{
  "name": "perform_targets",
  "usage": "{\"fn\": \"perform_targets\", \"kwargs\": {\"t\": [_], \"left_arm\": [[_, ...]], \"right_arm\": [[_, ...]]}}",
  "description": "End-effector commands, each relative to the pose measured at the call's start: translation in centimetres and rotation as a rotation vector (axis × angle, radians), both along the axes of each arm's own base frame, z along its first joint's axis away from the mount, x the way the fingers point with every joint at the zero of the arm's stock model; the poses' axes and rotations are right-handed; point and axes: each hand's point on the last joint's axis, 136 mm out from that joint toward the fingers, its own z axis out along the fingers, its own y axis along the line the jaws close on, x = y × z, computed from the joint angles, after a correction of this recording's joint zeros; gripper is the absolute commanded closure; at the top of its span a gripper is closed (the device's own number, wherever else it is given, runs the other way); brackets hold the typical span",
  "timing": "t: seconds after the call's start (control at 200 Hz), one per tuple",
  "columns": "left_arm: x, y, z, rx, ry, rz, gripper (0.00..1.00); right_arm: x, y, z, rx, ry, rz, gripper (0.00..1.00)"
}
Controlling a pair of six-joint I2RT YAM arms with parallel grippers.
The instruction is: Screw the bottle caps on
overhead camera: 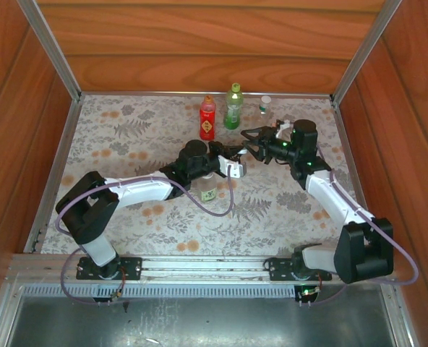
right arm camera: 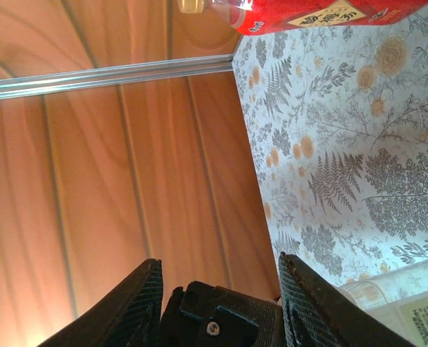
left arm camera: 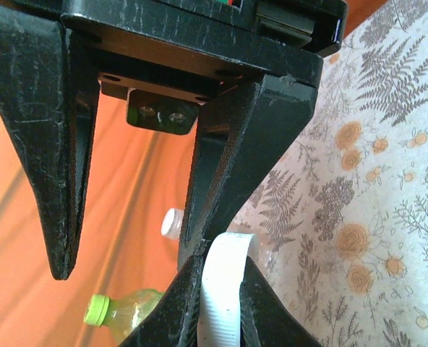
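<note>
Fern-print table (overhead camera: 127, 144), left pincer (left arm camera: 225, 269) tight on white cap (left arm camera: 221, 307), right pincer (right arm camera: 220, 262) agape, red bottle (overhead camera: 207, 121) label unreadable.

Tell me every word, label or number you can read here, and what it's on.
Red bottle: dark characters on its yellow mark, too blurred to read.
Clear bottle: fine print on its label, too small to read.
Green bottle: no text legible.
White cap in the left claw: plain ribbing, no text.

red bottle (right arm camera: 272, 18): cut by top edge | green bottle (left arm camera: 138, 307): blurred | white cap (left arm camera: 225, 289): cut by bottom edge | labelled clear bottle (overhead camera: 209, 189): top hidden
</note>
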Motion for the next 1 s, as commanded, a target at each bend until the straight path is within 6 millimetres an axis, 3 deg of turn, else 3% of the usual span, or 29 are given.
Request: {"fn": "perform_targets", "kwargs": {"t": [0.0, 0.225, 0.54, 0.819, 0.994], "left_arm": [[0.4, -0.3, 1.9, -0.026, -0.066, 0.015, 0.88], [0.4, -0.3, 2.4, -0.029, -0.077, 0.019, 0.88], [0.7, -0.6, 2.9, -0.034, -0.094, 0.017, 0.88], [0.0, -1.0, 2.3, -0.017, -0.097, -0.003, 0.88], [0.2, -1.0, 1.9, -0.005, -0.102, 0.001, 0.88]], "right_arm": [[-0.9, 0.8, -1.1, 0.013, 0.053, 0.08, 0.5], [-0.1, -0.4, -2.9, -0.028, 0.085, 0.013, 0.45], [-0.4, 0.0, -2.9, 0.038, 0.115, 0.036, 0.44], [-0.4, 0.1, -2.0, 0.102, 0.11, 0.039, 0.7], [-0.7, 0.4, -1.2, 0.142, 0.118, 0.067, 0.72]]}}
